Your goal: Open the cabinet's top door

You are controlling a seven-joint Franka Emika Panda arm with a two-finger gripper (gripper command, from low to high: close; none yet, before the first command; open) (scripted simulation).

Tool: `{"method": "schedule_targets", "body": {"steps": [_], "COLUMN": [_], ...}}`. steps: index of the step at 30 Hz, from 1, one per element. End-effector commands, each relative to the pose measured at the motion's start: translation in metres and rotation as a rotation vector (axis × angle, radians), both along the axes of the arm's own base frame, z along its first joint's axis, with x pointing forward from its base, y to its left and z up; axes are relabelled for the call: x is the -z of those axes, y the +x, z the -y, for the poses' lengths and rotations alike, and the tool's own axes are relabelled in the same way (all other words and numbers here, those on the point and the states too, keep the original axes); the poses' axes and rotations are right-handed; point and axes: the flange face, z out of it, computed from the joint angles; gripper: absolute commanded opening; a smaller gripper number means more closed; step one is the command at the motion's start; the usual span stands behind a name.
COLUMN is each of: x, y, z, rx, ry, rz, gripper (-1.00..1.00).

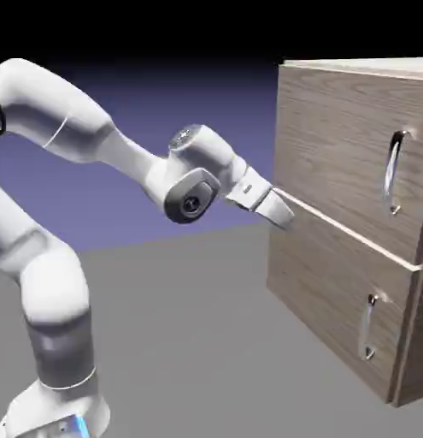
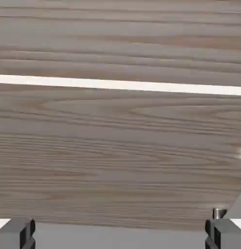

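We see the top door (image 1: 338, 162) shut, flush in the cabinet (image 1: 351, 282) on the exterior view's right, its long silver handle (image 1: 394, 171) near the far edge. The pale seam (image 2: 120, 85) divides it from the lower panel (image 1: 330, 299). Our claw (image 1: 281, 214) is released, empty, near the cabinet's near edge at that seam, above the grey bench (image 1: 180, 342).

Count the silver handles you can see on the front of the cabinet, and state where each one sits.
2. One long handle is on the top door, near its right edge. One shorter handle is on the lower panel, also near the right edge. No others show.
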Motion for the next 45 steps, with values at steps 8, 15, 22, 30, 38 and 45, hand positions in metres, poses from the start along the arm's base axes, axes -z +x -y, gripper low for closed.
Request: {"method": "schedule_targets", "body": {"steps": [8, 15, 22, 30, 38, 45], "x": [-0.054, -0.093, -0.123, -0.144, -0.150, -0.142], "y": [0.001, -0.004, -0.009, -0.013, -0.011, -0.001], "z": [-0.013, -0.015, -0.007, 0.013, 0.042, 0.074], "rx": [-0.041, -0.062, -0.070, -0.067, -0.053, -0.036], "ry": [-0.013, -0.018, -0.017, -0.007, 0.008, 0.025], "rz": [0.126, 0.236, 0.342, 0.456, 0.557, 0.631], "gripper": [0.00, 0.00, 0.00, 0.00, 0.00, 0.00]}}
